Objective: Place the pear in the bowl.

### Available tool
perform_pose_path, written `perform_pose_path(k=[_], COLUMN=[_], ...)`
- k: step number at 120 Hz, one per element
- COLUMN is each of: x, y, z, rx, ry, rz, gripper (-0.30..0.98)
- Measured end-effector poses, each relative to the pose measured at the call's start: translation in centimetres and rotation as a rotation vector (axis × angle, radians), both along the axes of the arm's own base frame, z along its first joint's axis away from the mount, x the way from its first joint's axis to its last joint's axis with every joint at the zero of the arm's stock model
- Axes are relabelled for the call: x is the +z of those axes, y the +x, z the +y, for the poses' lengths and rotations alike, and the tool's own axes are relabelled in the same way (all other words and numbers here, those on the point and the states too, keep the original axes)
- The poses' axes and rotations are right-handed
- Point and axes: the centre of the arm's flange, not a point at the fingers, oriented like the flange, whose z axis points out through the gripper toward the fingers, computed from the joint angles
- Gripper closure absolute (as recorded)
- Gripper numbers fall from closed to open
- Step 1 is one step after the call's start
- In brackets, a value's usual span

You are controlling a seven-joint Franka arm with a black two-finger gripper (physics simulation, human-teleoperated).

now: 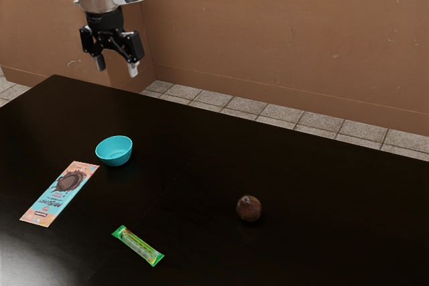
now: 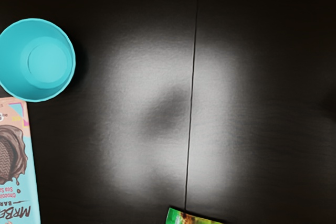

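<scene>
Pear is seen on the dark table, well apart from the blue bowl; the gripper is held raised, fingers apart.

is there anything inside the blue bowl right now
No, the wrist view looks into the blue bowl and shows its bare bottom.

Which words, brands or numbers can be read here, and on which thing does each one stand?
On the chocolate wrapper:
"MRBE", cut off
"BAR"
"Choco", running out of view
"Sea Sa", likewise cut
Its other small print: too small or cut off to read.
On the green packet: print too small to read.
</scene>
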Motion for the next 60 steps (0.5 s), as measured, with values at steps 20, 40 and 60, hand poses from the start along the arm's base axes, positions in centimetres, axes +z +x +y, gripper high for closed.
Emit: perform_pose_path(k=[20, 40, 60], x=[0.2, -0.6, -6.3], y=[-0.1, 0.5, 3.1], z=[-0.2, -6.1, -12.8], rx=[-0.002, -0.079, -0.152], ry=[-0.001, -0.012, -0.032], rz=[-0.002, -0.008, 0.019], gripper=[0.00, 0.00, 0.00])
